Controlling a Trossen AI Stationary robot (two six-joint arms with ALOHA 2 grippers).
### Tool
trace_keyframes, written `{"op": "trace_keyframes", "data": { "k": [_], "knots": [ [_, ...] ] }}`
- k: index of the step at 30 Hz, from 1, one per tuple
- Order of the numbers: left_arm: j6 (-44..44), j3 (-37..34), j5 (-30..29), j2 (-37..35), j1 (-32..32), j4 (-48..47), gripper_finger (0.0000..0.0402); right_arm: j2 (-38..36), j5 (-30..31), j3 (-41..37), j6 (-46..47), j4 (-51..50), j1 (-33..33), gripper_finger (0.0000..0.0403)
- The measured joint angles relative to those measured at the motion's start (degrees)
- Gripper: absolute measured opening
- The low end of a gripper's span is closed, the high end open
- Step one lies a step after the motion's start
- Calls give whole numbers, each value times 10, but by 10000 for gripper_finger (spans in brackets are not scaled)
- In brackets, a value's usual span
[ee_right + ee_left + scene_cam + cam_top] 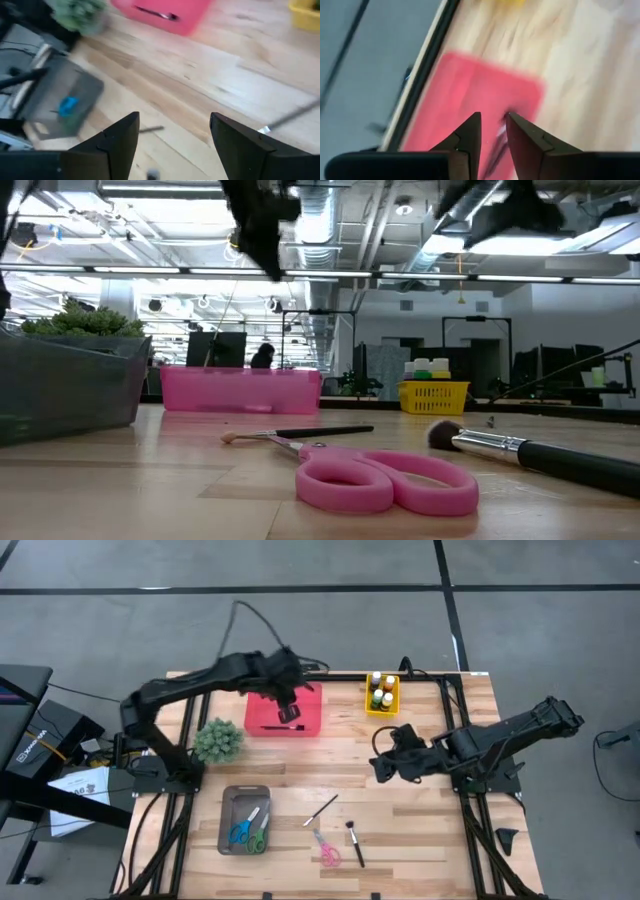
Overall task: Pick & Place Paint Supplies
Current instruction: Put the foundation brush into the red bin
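My left gripper [291, 712] [493, 116] hangs open, with a narrow gap, over the pink bin [283, 700] [470, 95]. A dark-handled paintbrush [284, 727] [155, 12] lies flat in that bin, below the fingers. Several paint bottles [380, 690] stand in the yellow bin [392, 705] [433, 394]. A thin paintbrush [321, 810] [300, 434] and a thick dark-handled brush [354, 843] [540, 452] lie on the table. My right gripper [382, 768] [175, 117] is partly open above the table's middle right, holding nothing.
The fuzzy green plant [218, 740] stands left of the pink bin. A grey tray [228, 830] [55, 100] at the near left holds blue and green scissors [248, 830]. Pink scissors [327, 850] [385, 480] lie near the near edge, between the two loose brushes.
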Motion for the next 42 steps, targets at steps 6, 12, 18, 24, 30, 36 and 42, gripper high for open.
{"op": "trace_keyframes", "data": {
  "k": [6, 12, 18, 24, 30, 36, 42],
  "knots": [
    [-73, 0, 47, -87, -35, 97, 84, 1, -66, -38, 49, -47, -12, 239],
    [-133, 0, 29, -126, -84, 138, 84, 21, -135, -87, 94, -59, -31, 239],
    [-165, 0, 7, -127, -127, 142, 84, 69, -144, -97, 171, -49, -31, 239],
    [-185, 1, 3, -110, -151, 148, 84, 128, -169, -96, 212, -31, -30, 239],
    [-189, -1, -1, -102, -160, 136, 84, 160, -187, -96, 242, -4, -22, 239],
    [-200, 0, -1, -102, -163, 141, 84, 159, -175, -96, 285, 0, -22, 239],
    [-197, -4, -1, -103, -163, 144, 84, 159, -175, -96, 324, 21, -22, 239]
  ]
}}
